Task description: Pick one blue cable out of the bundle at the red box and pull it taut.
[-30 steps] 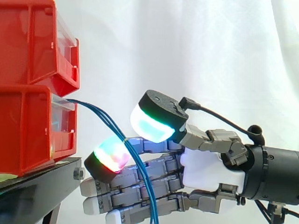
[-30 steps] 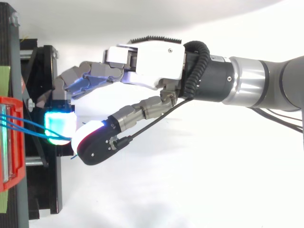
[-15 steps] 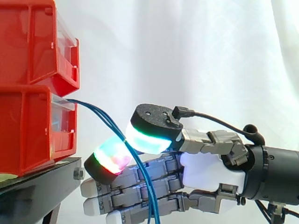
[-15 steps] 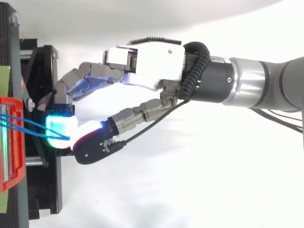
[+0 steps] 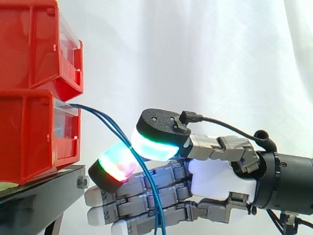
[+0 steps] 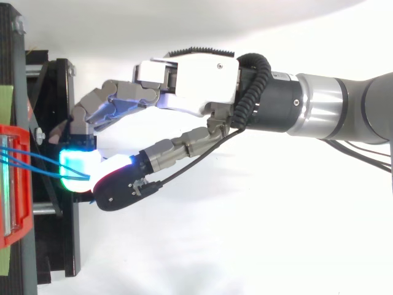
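Blue cable [image 5: 105, 119]: arching from red box [image 5: 29, 137], ahead of robot hand [image 5: 220, 178], into its pinch.
Robot hand: pinching cable between glowing pads [image 5: 151, 144].
Pull: holding still, keeping squeeze steady.

White cloth curtain [image 5: 210, 58] across bkgd, upper red plastic bin [image 5: 27, 44] w/ clear front panel [image 5: 68, 30] at upper left, black metal stand [image 5: 34, 198] lower left, small silver bolt [image 5: 81, 182] on its front edge, pale green strip [image 5: 6, 186] at far left edge
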`<state>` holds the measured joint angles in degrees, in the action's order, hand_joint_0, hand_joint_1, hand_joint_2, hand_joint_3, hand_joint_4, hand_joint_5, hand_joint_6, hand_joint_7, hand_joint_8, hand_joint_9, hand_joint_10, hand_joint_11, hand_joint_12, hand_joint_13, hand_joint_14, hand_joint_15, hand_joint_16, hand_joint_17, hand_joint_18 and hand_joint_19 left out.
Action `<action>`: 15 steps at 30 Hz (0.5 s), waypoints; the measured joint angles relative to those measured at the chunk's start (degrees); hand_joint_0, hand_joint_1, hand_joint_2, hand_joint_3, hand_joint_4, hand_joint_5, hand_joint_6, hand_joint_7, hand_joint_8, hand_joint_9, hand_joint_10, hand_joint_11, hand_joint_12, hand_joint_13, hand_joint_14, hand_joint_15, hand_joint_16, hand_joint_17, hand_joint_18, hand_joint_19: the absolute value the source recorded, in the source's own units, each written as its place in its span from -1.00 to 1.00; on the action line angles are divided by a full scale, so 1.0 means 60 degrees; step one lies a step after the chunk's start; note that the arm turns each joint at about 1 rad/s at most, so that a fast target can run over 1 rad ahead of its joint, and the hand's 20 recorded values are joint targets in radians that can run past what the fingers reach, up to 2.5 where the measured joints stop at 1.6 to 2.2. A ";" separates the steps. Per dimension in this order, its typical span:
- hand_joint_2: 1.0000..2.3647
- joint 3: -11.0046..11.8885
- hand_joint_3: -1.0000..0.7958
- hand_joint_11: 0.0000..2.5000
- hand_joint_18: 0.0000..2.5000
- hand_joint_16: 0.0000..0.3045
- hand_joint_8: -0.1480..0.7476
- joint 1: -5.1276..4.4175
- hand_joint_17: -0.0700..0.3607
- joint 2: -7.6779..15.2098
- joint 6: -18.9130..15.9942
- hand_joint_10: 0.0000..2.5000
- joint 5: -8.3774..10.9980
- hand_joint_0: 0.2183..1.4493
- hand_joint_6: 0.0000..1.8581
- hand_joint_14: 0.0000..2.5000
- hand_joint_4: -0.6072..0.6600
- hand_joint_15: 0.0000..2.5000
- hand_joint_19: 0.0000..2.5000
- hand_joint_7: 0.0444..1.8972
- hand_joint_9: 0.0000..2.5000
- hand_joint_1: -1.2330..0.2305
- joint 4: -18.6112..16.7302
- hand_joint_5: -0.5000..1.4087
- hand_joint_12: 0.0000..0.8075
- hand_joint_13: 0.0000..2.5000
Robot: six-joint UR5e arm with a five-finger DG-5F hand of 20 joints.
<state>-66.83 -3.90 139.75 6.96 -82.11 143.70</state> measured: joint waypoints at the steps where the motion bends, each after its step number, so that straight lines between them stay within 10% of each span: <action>1: -0.99 0.0001 -0.30 -0.76 -0.61 -0.62 0.12 0.0002 -0.07 0.0000 -0.0001 -1.00 -0.0008 -0.48 -0.07 -0.99 0.27 -0.82 -0.76 -0.17 -0.58 -0.27 0.0000 -0.65 -0.04 -0.64; 15: -1.00 0.0005 -0.41 -0.75 -0.60 -0.63 0.13 -0.0021 -0.08 0.0000 0.0020 -1.00 -0.0025 -0.45 -0.06 -0.99 0.27 -0.82 -0.77 -0.09 -0.56 -0.40 0.0001 -0.65 -0.05 -0.62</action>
<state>-66.80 -4.03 139.75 7.08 -82.26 143.70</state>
